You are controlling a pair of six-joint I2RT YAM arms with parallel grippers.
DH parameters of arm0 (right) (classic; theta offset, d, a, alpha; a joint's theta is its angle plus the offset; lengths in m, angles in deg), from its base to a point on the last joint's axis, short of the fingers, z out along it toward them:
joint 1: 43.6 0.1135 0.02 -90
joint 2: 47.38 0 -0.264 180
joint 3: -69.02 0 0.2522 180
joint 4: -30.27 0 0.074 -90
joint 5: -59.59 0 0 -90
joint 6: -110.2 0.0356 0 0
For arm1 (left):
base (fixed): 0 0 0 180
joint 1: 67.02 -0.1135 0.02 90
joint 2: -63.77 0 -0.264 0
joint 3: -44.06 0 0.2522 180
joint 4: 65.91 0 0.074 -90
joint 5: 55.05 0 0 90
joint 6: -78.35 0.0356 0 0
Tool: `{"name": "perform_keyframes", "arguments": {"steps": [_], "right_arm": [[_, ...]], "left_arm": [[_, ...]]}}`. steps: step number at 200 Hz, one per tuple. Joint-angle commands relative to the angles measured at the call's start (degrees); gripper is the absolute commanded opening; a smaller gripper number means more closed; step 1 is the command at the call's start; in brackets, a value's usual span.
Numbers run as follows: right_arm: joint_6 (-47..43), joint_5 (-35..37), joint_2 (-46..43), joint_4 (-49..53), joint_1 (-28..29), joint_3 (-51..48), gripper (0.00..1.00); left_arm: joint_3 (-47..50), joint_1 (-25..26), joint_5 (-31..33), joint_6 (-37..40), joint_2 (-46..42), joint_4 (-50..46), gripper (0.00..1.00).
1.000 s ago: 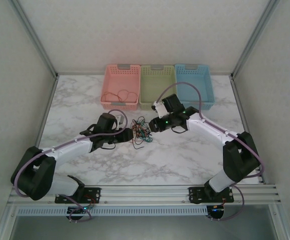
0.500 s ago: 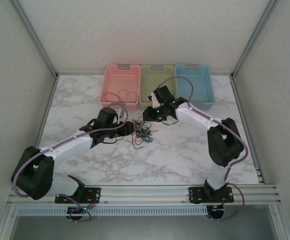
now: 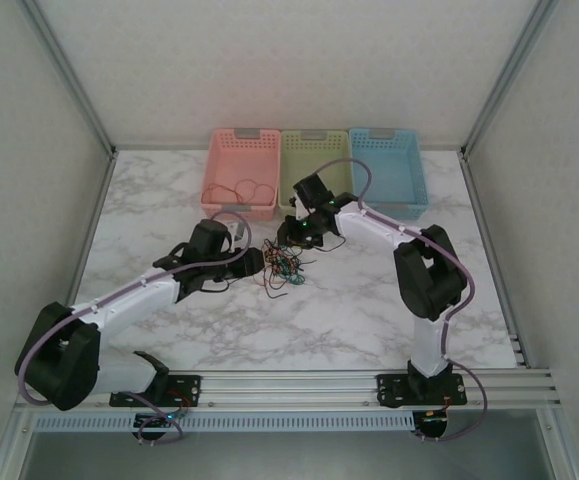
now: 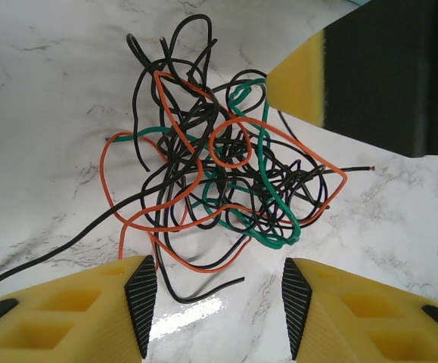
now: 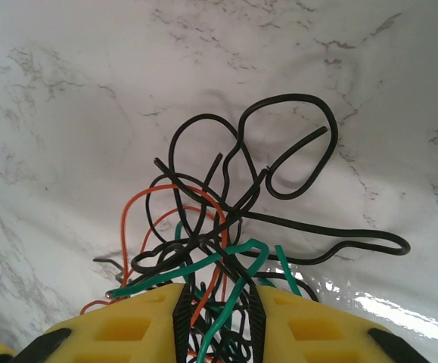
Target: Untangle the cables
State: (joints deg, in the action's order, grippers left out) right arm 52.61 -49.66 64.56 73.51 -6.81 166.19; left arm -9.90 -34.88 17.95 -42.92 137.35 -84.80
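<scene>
Cables [image 4: 226, 181] are lying knotted; your right gripper [image 5: 217, 318] is part open over several strands. Your left gripper [image 4: 219, 302] is hovering with jaws apart, so pulling risks dragging the whole knot.

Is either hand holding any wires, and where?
The right hand holds no cables yet, part open above the tangle's edge, green, red and black strands beneath its fingers. The left hand is open, holding nothing.
</scene>
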Motion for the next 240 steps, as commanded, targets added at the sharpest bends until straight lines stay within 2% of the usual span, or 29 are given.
{"name": "perform_keyframes", "arguments": {"steps": [1,136,240], "right_arm": [[0.6,0.1,1.6,2.1,0.5,1.7,0.3],[2.1,1.8,-5.0,2.9,1.1,-1.7,0.31],[3.5,1.9,0.3,3.1,1.8,-0.1,0.29]], "left_arm": [[1.0,-0.3,0.6,0.9,-1.1,-1.0,0.49],[2.1,-0.3,0.6,1.0,-1.6,-0.6,0.49],[2.2,-0.4,0.5,1.2,-1.8,-0.5,0.49]]}}
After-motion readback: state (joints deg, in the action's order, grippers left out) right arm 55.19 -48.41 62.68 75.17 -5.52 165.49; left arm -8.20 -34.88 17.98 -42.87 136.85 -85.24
